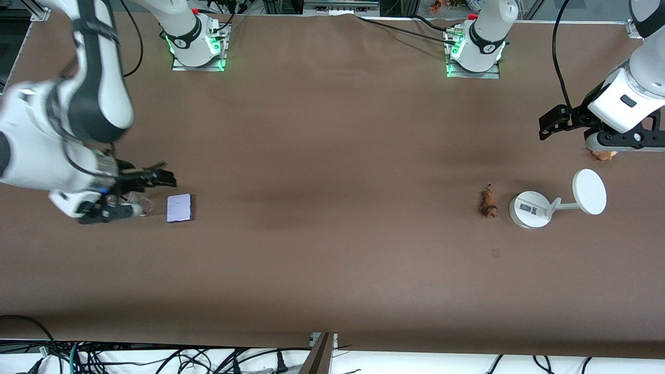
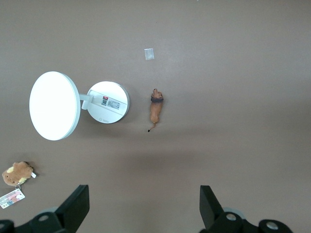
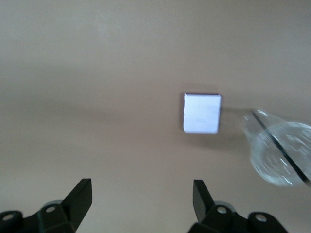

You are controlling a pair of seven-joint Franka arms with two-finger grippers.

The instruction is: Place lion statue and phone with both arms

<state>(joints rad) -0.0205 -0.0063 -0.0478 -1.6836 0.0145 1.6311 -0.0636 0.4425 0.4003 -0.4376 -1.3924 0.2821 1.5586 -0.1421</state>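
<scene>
That tiny lion statue (image 1: 488,203), right of frame centre, looks light and stiff, so pinch its body. The thin phone (image 1: 180,208) at mid-left looks slippery; grab its edges. The left gripper (image 1: 597,136) at upper right and the right gripper (image 1: 136,194) just beside the phone both hang spread apart, holding nothing.

I log the lion statue (image 1: 488,203): tiny orange-brown figurine, lying on its side just beside the white stand's (image 1: 530,209) round base. I log the phone (image 1: 180,208): pale lavender rectangle, flat, well apart from that stand, toward the right arm's end.

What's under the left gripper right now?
Under the open left gripper a small brown plush pokes out, partly covered. The lion statue lies apart, beside the white stand.
</scene>
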